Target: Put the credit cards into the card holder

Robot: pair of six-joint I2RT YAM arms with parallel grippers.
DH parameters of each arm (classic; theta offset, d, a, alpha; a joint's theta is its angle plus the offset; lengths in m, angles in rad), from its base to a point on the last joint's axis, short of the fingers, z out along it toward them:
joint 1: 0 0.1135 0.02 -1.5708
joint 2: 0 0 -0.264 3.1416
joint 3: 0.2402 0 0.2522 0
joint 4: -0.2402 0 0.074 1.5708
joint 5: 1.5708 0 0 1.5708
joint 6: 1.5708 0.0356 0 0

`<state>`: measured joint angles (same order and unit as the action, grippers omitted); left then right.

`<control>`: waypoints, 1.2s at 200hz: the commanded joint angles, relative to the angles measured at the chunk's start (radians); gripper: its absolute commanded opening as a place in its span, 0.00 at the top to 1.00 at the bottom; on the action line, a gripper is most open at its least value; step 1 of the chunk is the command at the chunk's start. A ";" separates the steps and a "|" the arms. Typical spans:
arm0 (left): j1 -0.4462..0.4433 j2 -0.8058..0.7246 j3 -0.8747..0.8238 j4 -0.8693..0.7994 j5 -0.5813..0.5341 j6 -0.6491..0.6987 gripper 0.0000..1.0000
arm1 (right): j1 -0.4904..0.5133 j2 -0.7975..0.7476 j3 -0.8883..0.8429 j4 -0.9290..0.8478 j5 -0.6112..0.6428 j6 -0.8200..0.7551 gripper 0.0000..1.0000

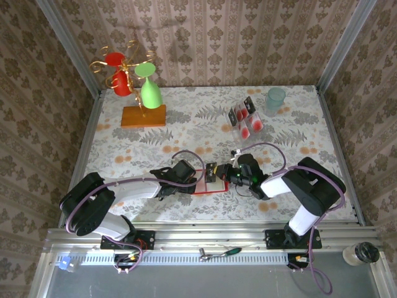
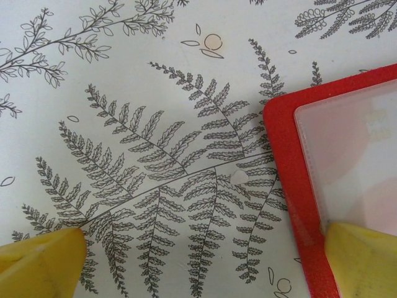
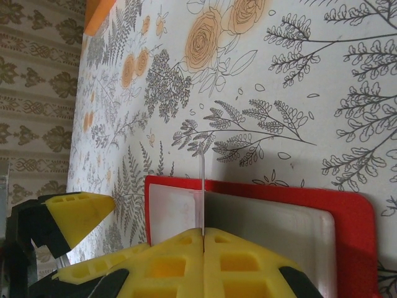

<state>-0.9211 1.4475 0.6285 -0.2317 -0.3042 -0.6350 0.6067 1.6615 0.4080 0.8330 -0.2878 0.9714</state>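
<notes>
The red card holder (image 1: 201, 190) lies open and flat near the table's front middle, its pale inner pocket (image 2: 347, 155) facing up. My right gripper (image 3: 203, 233) is shut on one credit card (image 3: 203, 186), held tilted and face up over the holder's pocket (image 3: 273, 223). From above, that card (image 1: 213, 172) sits just left of the right gripper (image 1: 219, 174). My left gripper (image 2: 201, 267) is open, one yellow fingertip (image 2: 363, 254) over the holder's near-left part, the other (image 2: 40, 261) over bare cloth. More credit cards (image 1: 246, 117) stand in a clear rack at the back.
A teal cup (image 1: 275, 99) stands at the back right beside the rack. An orange block (image 1: 143, 116) with a gold stand holding red and green glasses sits at the back left. The left gripper's yellow finger (image 3: 74, 214) is close to the left of the held card.
</notes>
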 commanded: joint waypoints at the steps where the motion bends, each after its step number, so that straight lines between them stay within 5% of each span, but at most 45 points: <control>1: 0.002 0.025 -0.020 -0.017 -0.010 -0.011 0.00 | 0.011 0.035 -0.024 0.049 -0.035 0.018 1.00; 146: -0.025 -0.042 0.091 -0.063 -0.007 0.004 0.00 | 0.011 0.073 -0.058 0.133 -0.036 0.051 1.00; 240: -0.029 0.022 0.008 -0.073 -0.062 -0.041 0.00 | 0.010 0.008 -0.051 0.088 -0.032 0.041 1.00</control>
<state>-0.9485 1.4483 0.6590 -0.2737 -0.3317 -0.6529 0.6079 1.7157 0.3683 0.9604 -0.3080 1.0252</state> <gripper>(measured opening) 0.999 0.064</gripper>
